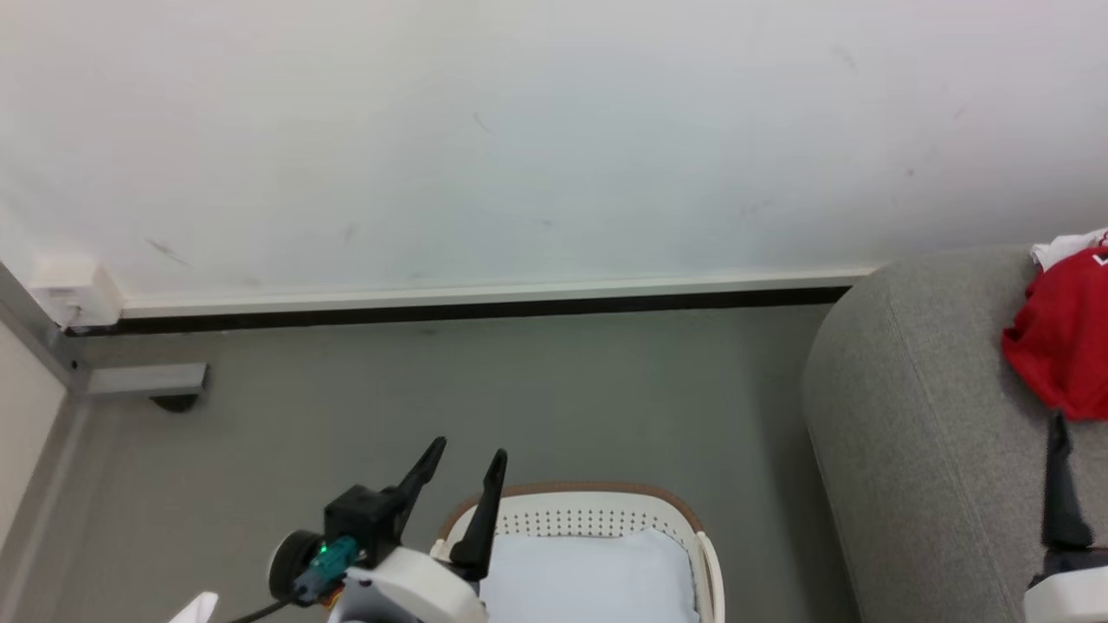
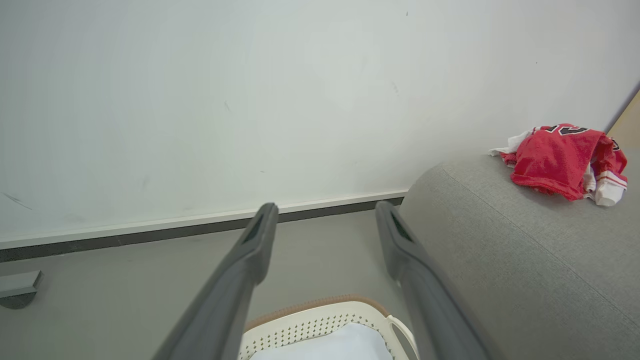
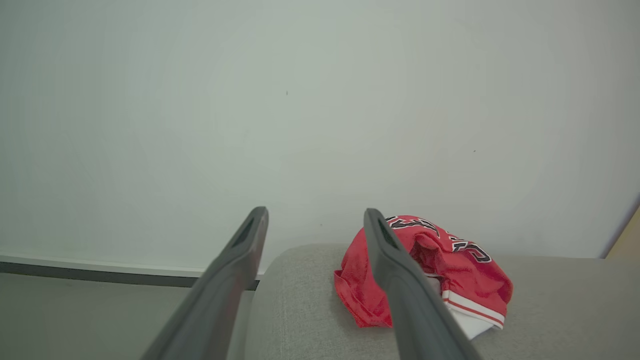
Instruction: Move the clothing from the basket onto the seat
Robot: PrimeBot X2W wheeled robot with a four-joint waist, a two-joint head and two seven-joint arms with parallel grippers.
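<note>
The clothing (image 1: 1060, 346), a crumpled red jersey with black numbers and white trim, lies on top of the grey seat (image 1: 909, 415) at the right. It is also in the left wrist view as the clothing (image 2: 560, 160) on the seat (image 2: 525, 250). The cream basket (image 1: 589, 510) with its brown rim stands on the floor left of the seat, with a pale cushion-like thing (image 1: 589, 575) inside. My left gripper (image 1: 467, 457) hangs open and empty over the basket's left rim. My right gripper (image 3: 314, 212) is open and empty, just short of the clothing (image 3: 450, 270); one of its fingers (image 1: 1058, 484) rises over the seat.
A white wall with a dark baseboard (image 1: 485, 307) runs behind the grey floor. A grey bracket (image 1: 147, 381) and a white box (image 1: 74, 294) sit at the far left corner. Open floor lies between the basket and the wall.
</note>
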